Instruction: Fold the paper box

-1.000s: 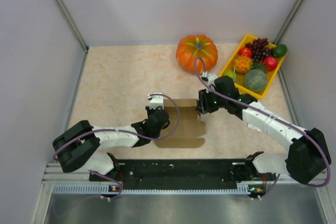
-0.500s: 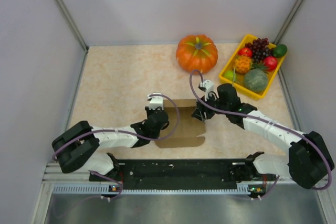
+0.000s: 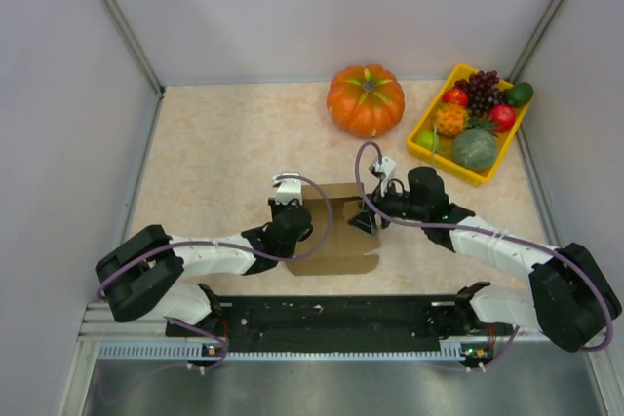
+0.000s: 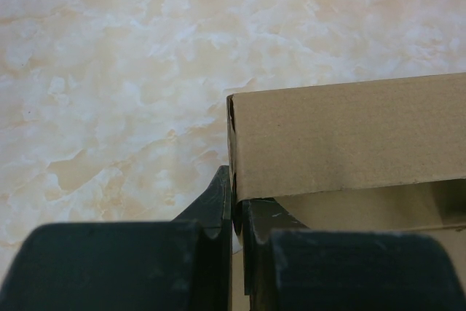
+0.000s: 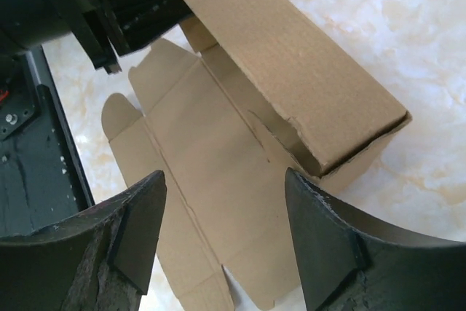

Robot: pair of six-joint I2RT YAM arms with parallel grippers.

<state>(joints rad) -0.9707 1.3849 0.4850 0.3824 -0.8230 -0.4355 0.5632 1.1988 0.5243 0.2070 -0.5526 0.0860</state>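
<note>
paper box point(image 3: 331, 245) mid-tabletop point(image 3: 214, 143), partly folded, near flap lying flat. left tool point(image 4: 233, 198) clamped on its left end wall. right tool point(image 5: 226, 231) jaws apart, above the box's right end.

My left arm point(image 3: 210, 255) lies low by the table's near edge, elbow out toward the near left corner and wrist angled inward. The left gripper point(image 4: 234, 205) is pinched tight on a wall of the paper box point(image 4: 342, 136). My right arm point(image 3: 497, 245) reaches in from the near right corner, forearm almost level. The right gripper point(image 5: 226, 238) hangs over the table's middle, fingers spread wide and holding nothing.
</note>
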